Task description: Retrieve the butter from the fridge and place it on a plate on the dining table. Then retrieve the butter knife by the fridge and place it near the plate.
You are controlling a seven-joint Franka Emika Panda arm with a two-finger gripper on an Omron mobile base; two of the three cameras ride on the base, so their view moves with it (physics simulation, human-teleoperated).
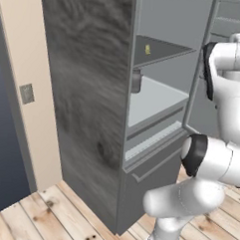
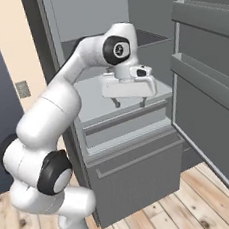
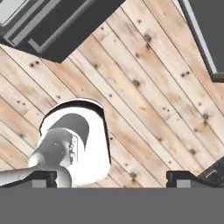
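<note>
Well, from my left base view I see the butter [image 1: 147, 49] on the fridge [image 1: 93, 105] upper shelf, left side; the right base view shows my pincer [image 2: 129, 102] spread, pointing down.

No readable text, label, brand, number or sign for you here. Fridge [image 1: 88, 100] surfaces blank; wall plate [image 1: 27, 93] beside it unmarked; round mark on arm joint [image 2: 119, 49] illegible.

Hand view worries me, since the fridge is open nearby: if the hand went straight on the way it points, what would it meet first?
Likely the wooden floor. The open hand points straight down in front of the fridge, apparently clear of its bottom drawer, though depth is unclear.
</note>
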